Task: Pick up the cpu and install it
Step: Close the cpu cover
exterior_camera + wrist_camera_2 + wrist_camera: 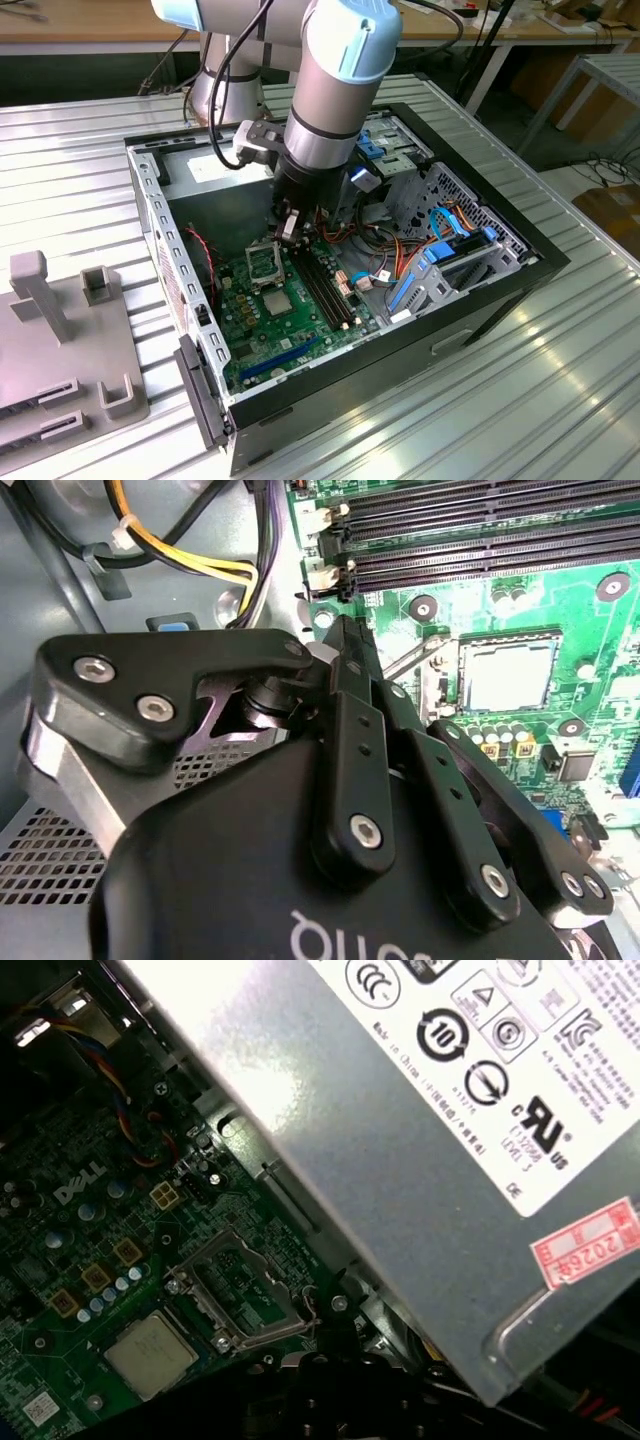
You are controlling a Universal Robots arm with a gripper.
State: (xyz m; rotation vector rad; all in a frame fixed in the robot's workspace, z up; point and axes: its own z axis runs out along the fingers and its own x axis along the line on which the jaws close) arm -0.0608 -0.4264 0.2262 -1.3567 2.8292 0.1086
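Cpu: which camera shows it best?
The second wrist view: the cpu appears whole and nearly face-on. The first wrist view shows it whole too, at an angle beside the socket frame; the exterior view shows it small.

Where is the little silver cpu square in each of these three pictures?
Exterior view: cpu on the green board, beside the memory slots.
Second wrist view: cpu near the memory slots.
First wrist view: cpu beside the open metal frame.
Shared landmark: the metal frame next to it.
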